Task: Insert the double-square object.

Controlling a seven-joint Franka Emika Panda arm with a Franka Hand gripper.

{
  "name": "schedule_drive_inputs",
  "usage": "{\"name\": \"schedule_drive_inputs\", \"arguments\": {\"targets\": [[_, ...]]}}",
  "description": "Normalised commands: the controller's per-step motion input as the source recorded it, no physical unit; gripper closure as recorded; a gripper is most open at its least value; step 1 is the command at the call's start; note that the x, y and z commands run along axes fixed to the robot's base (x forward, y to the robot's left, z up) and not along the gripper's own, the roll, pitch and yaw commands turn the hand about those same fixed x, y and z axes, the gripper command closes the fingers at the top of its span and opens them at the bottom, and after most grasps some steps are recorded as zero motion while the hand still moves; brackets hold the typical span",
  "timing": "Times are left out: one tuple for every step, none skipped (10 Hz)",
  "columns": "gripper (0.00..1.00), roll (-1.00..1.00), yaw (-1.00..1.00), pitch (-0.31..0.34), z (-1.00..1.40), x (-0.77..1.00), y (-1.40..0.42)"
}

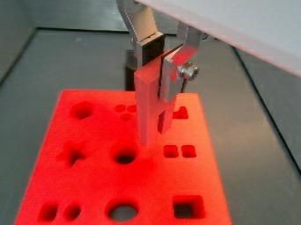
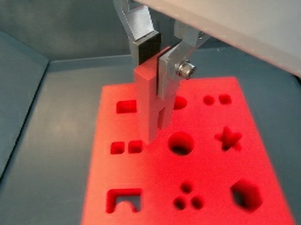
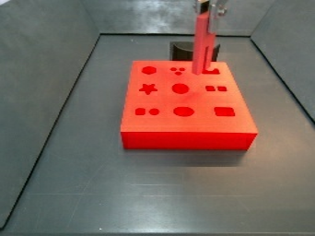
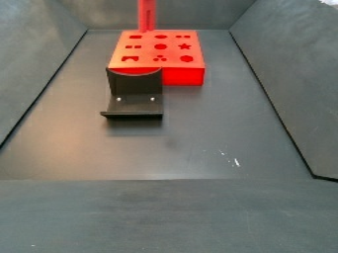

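Gripper (image 1: 161, 63) sits right up close in both wrist views, fingers (image 2: 173, 68) clamped on the double-square object (image 1: 146, 110), which hangs upright over the red block (image 3: 187, 106), toward its 1 o'clock corner in a side view.

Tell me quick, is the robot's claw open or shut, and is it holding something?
Gripper: shut on the double-square object, holding it upright above the red block.
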Motion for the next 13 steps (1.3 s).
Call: {"name": "schedule_drive_inputs", "arguments": {"targets": [[1.0, 0.0, -0.69, 0.004, -0.36, 0.44, 0.15], [1.0, 0.0, -0.76, 0.0, -0.29, 0.37, 0.04], [1.0, -0.02, -0.86, 0.0, -0.25, 0.28, 0.04], [1.0, 0.0, -0.85, 0.0, -0.17, 0.25, 0.0], [1.0, 0.0, -0.83, 0.0, -0.07, 0.25, 0.0], [1.0, 0.0, -0.85, 0.0, -0.03, 0.21, 0.0], [1.0, 0.0, -0.86, 0.0, 0.0, 0.18, 0.0], [1.0, 0.0, -0.89, 0.0, 0.0, 0.13, -0.01], [1.0, 0.05, -0.88, 0.0, 0.0, 0.08, -0.01], [1.0, 0.11, -0.83, 0.026, -0.09, 0.04, -0.03], [1.0, 0.17, -0.74, 0.087, -0.15, 0.0, -0.11], [1.0, 0.19, -0.67, 0.121, -0.15, 0.01, -0.15], [1.0, 0.2, -0.56, 0.129, -0.1, 0.11, -0.23]]}}
